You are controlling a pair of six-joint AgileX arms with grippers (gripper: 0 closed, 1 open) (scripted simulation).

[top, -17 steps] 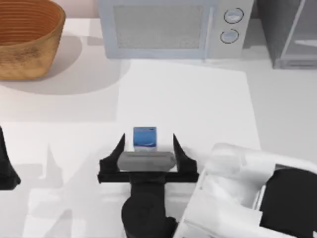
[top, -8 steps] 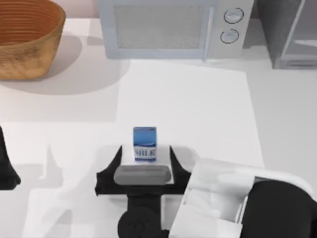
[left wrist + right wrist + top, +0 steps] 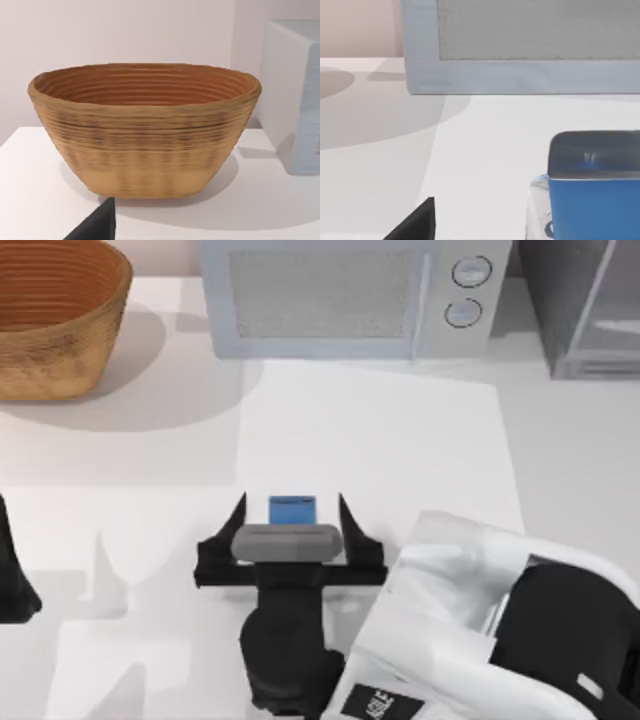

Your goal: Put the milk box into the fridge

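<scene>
The milk box (image 3: 292,508) stands upright on the white mat in the middle of the table; its blue top shows, and its lower part is hidden under my right wrist. My right gripper (image 3: 291,504) is open, with one black finger on each side of the box and a gap on both sides. The right wrist view shows the blue carton (image 3: 592,200) close up and one black fingertip (image 3: 417,222). The fridge (image 3: 590,310) stands at the back right corner. My left arm (image 3: 12,580) is parked at the left edge, and its fingertip (image 3: 97,225) sits far off centre.
A light-grey microwave (image 3: 340,295) with two round knobs stands at the back centre, beside the fridge. A woven basket (image 3: 55,315) sits at the back left and looms large in the left wrist view (image 3: 145,130). Bare mat lies between the carton and the microwave.
My right gripper drew back from the milk box, then moved forward again; its fingers now flank the carton and the wrist covers the "MILK" band. The carton stayed put.
</scene>
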